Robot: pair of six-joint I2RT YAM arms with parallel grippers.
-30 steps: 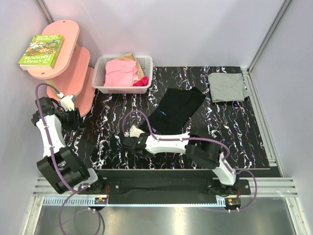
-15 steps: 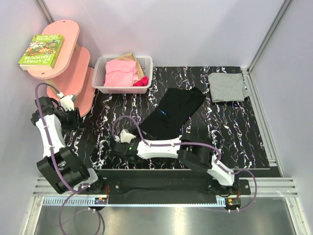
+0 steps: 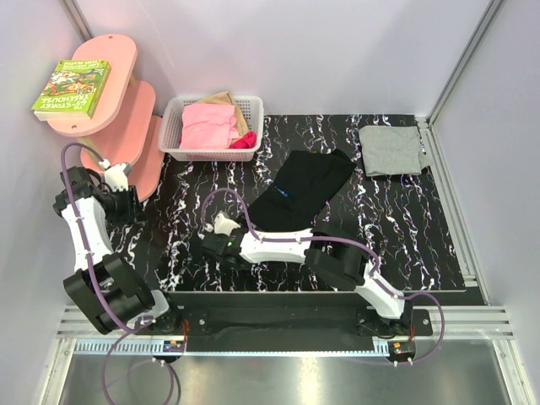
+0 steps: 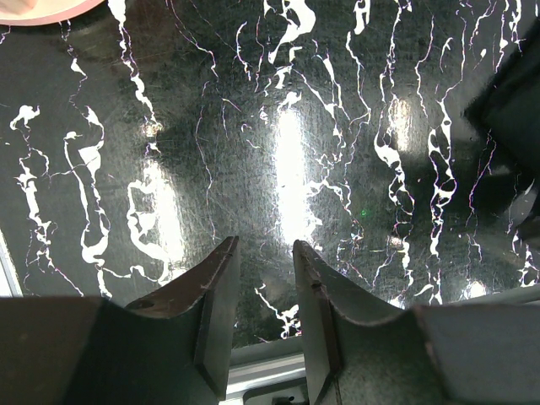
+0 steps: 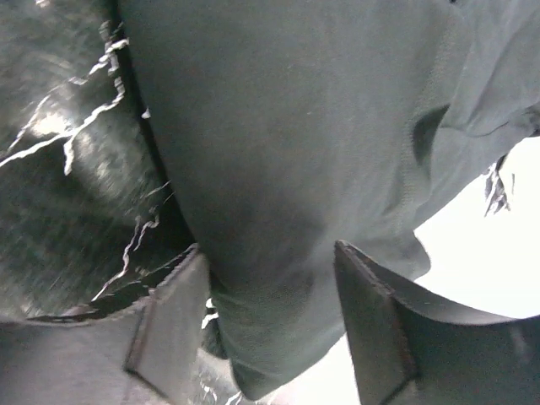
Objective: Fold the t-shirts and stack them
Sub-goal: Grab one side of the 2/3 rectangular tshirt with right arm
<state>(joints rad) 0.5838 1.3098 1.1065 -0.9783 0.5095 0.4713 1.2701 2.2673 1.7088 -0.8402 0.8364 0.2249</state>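
1. black shirt [image 3: 308,186] lies diagonally mid-worktop [image 3: 405,219], its near end between the jaws of the right claw [image 5: 267,249].
2. grey shirt [image 3: 390,150] sits folded at the far right, well apart.
3. right claw: jaws apart, straddling the black cloth.
4. left claw [image 4: 263,245]: narrowly open, empty, above the worktop's left side.

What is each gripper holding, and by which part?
Nothing is held yet. The right gripper stands open astride an edge of the black t-shirt, not pinching it; the left gripper is empty.
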